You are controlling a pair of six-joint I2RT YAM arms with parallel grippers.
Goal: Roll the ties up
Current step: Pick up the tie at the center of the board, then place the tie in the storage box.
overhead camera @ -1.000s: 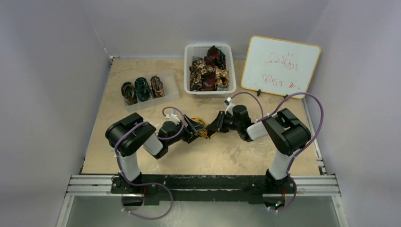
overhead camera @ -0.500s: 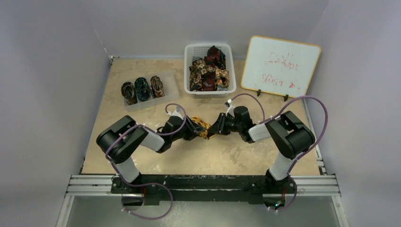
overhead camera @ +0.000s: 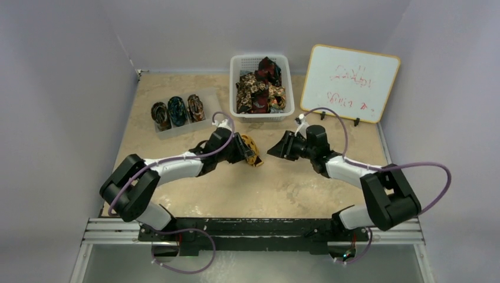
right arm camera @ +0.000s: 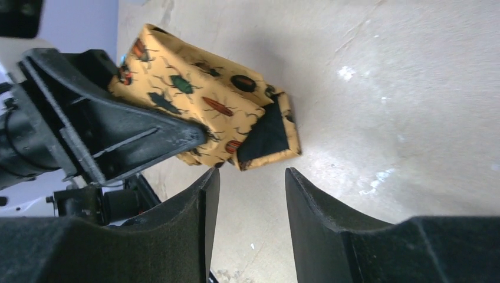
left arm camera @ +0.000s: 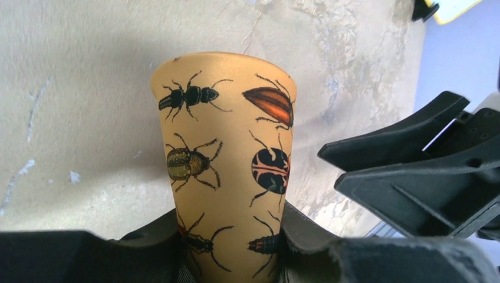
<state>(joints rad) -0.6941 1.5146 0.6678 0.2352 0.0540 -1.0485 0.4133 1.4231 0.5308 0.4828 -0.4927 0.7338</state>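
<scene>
A golden-yellow tie [left arm camera: 227, 159] printed with beetles is rolled into a compact bundle, and my left gripper [left arm camera: 230, 236] is shut on it, jaws pressing both sides. In the top view the rolled tie [overhead camera: 254, 155] sits at the tip of the left gripper [overhead camera: 246, 150] near the table's middle. My right gripper [right arm camera: 250, 183] stands open with nothing between its fingers, a short way from the roll [right arm camera: 200, 106]; from above the right gripper [overhead camera: 276, 148] faces it from the right. More ties [overhead camera: 259, 88] lie heaped in a white basket [overhead camera: 236, 66].
A clear tray [overhead camera: 215, 113] at the back left holds three rolled ties [overhead camera: 177, 109]. A whiteboard [overhead camera: 349, 82] with red writing leans at the back right. Walls close in the table on the left, back and right.
My right gripper has opened, let go of the yellow roll and drawn back to the right. My left gripper has closed on the roll and carried it slightly toward the back.
</scene>
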